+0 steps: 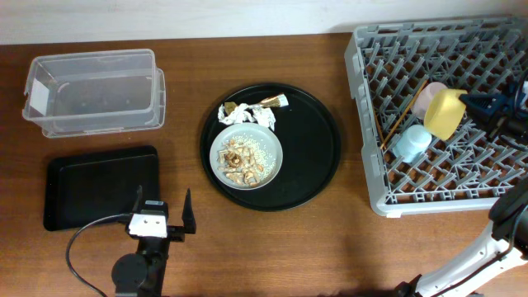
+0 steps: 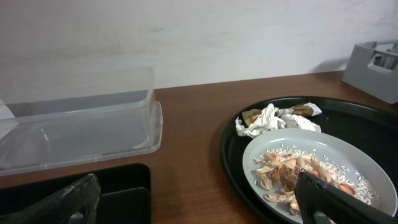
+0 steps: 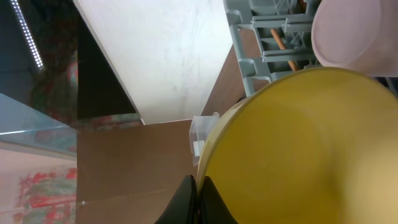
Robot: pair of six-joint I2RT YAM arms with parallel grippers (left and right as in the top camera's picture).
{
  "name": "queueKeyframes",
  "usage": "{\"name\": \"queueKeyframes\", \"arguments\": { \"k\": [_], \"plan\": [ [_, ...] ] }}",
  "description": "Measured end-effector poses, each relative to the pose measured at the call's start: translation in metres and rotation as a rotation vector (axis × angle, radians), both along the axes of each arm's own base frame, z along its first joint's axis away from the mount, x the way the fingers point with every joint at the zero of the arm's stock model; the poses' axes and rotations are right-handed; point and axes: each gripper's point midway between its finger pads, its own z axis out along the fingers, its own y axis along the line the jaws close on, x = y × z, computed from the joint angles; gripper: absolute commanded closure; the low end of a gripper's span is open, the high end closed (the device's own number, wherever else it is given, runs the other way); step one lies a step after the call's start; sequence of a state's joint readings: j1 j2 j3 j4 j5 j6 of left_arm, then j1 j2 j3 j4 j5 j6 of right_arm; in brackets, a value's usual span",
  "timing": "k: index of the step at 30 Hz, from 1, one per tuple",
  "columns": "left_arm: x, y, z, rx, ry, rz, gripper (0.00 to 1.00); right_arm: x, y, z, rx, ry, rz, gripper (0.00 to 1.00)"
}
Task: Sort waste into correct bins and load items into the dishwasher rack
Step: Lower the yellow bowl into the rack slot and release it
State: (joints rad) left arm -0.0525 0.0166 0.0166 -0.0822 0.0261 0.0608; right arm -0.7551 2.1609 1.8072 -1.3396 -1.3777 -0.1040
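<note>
Right pincer (image 1: pixel 485 106) is clamped on the rim of the yellow-green bowl (image 1: pixel 445 112), which sits tilted over the dishwasher rack (image 1: pixel 361 124). The bowl is judged rigid, light and smooth, so a thin rim hold may slip. Left pincer (image 1: pixel 163 206) stands wide and empty.

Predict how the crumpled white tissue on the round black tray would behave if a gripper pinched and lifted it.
The crumpled white tissue would probably feel very light and floppy, as its folds look thin and loose. It would likely squash rather than slip. Because it lies against the gold-brown wrapper, lifting it might drag that along.
</note>
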Motion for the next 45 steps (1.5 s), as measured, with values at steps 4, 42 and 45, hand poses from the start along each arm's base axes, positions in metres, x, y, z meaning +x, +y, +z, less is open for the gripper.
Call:
{"name": "queueKeyframes", "arguments": {
  "k": [4,42,45],
  "plan": [
    [0.000,0.000,0.000,0.000,0.000,0.000,0.01,-0.002,-0.004,-0.001,0.006,0.007,-0.011,0.86],
    [0.000,0.000,0.000,0.000,0.000,0.000,0.01,0.008,0.005,-0.006,-0.010,0.006,0.013,0.96],
    [0.000,0.000,0.000,0.000,0.000,0.000,0.01,0.005,0.002,-0.011,-0.018,0.041,0.004,0.94]
  ]
}}
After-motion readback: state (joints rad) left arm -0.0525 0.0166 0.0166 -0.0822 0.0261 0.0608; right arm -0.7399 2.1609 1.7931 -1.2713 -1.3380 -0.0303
